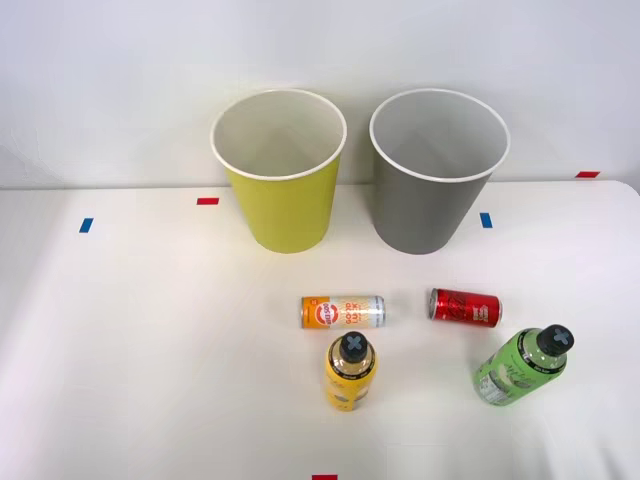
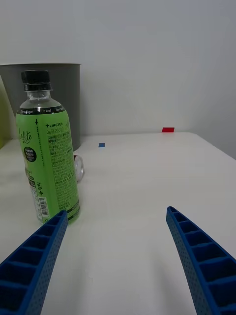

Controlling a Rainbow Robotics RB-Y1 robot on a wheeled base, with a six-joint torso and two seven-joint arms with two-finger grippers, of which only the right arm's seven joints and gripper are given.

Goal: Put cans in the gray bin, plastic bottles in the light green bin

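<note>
The right gripper [image 2: 118, 256] has its jaws spread wide and empty, low over the bench [image 1: 150, 350], beside the upright green bottle [image 2: 46, 162] near the bench's right edge.

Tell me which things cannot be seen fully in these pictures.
- Red can: wrist view, mostly hidden behind the green bottle.
- Gray bin: wrist view, its rim is cut off and the bottle covers part.
- Bottoms of both bins: front view, the walls of the gray one and the green bin hide them.

cans [image 1: 343, 312]: 2 | plastic bottles [image 1: 351, 371]: 2 | bins [image 1: 279, 170]: 2 | tape marks [image 1: 208, 201]: seemingly 5
</note>
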